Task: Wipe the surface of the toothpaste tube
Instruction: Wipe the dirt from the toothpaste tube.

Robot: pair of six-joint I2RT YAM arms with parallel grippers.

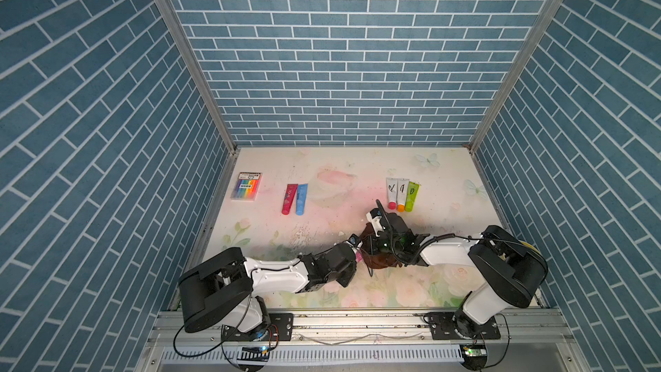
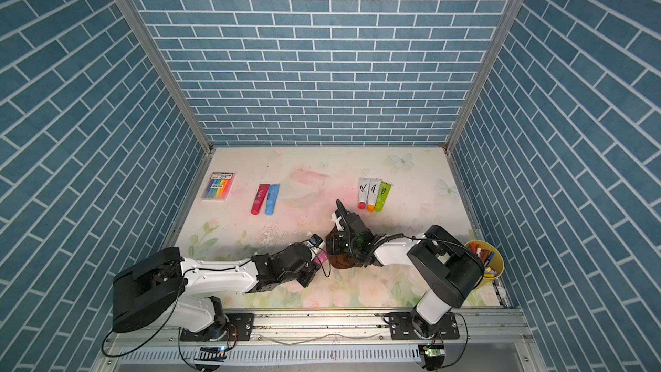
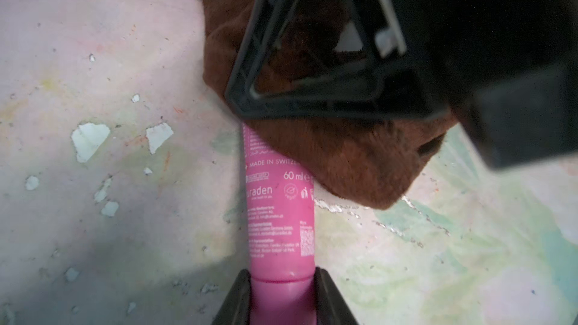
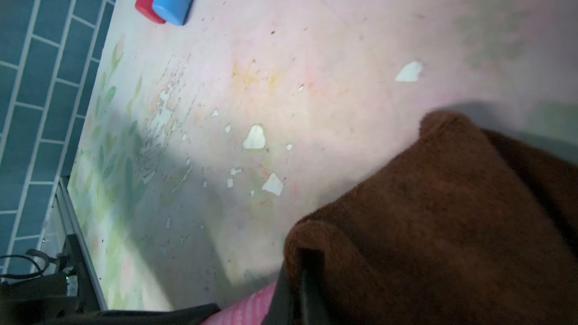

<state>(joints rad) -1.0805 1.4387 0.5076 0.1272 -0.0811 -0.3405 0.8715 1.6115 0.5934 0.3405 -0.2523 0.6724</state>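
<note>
A pink toothpaste tube point(image 3: 280, 214) lies stretched out low over the table, and my left gripper point(image 3: 282, 276) is shut on its cap end. The tube shows only as a small pink patch in both top views point(image 1: 358, 255) point(image 2: 322, 256). A brown cloth point(image 3: 359, 157) is draped over the tube's far end. My right gripper point(image 4: 300, 276) is shut on this cloth point(image 4: 453, 214), which covers most of its fingers. The two grippers meet near the middle of the table, where the cloth point(image 1: 381, 263) hides the rest of the tube.
A red tube point(image 1: 289, 199) and a blue tube point(image 1: 301, 199) lie at the back left, beside a marker box point(image 1: 246, 186). Three tubes with black pen marks point(image 1: 402, 195) lie at the back right. A yellow cup of crayons point(image 2: 486, 257) stands by the right wall.
</note>
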